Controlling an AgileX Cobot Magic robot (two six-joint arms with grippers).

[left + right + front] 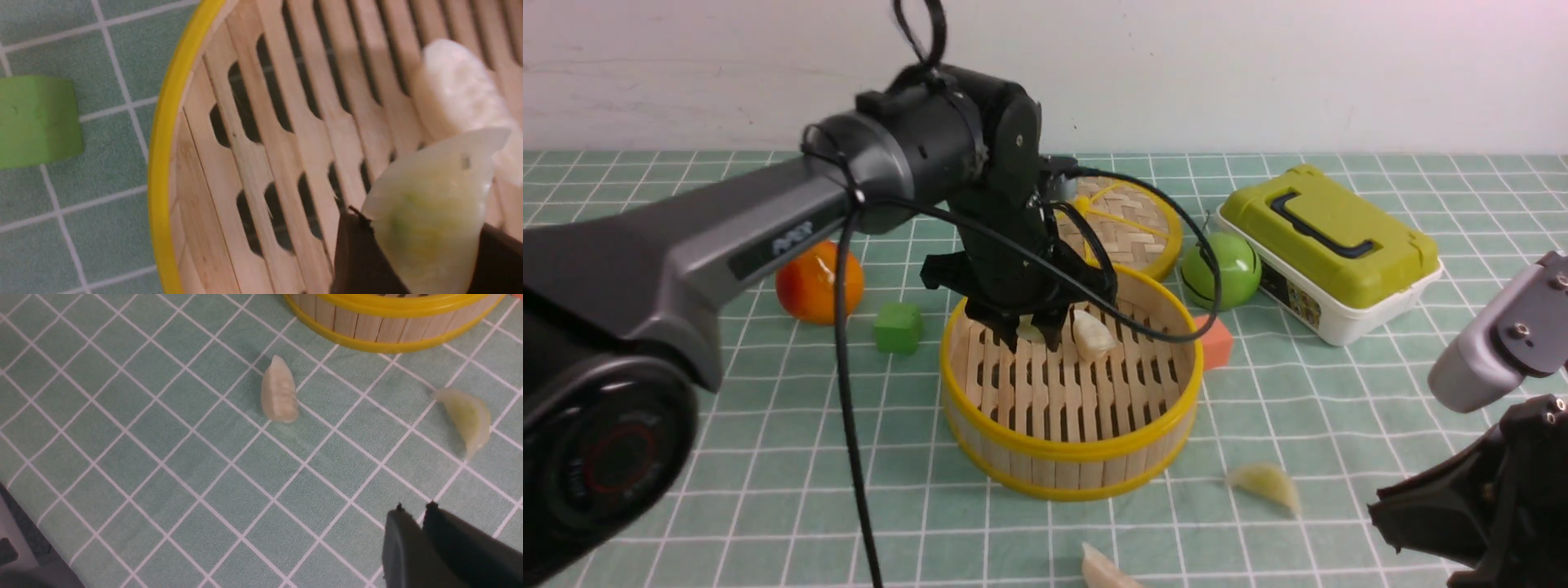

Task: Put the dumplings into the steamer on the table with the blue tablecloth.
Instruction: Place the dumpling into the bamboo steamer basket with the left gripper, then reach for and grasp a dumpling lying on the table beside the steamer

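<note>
The bamboo steamer [1062, 474] stands mid-table on the teal grid tablecloth [768, 457]. My left gripper [1033, 331] reaches down inside it, shut on a pale greenish dumpling [429, 196] held just above the slatted floor. A white dumpling [1092, 335] lies in the steamer beside it and also shows in the left wrist view [457, 90]. Two dumplings lie on the cloth in front of the steamer: one greenish [1266, 483] [468, 416], one cream [1104, 570] [279, 392]. My right gripper [414, 506] is shut and empty above the cloth, near them.
The woven lid [1131, 224] lies behind the steamer. A green ball [1221, 269], a green-lidded box [1327, 245] and a red-orange cube [1215, 341] are to the right. An orange [818, 282] and a green cube [898, 327] are to the left.
</note>
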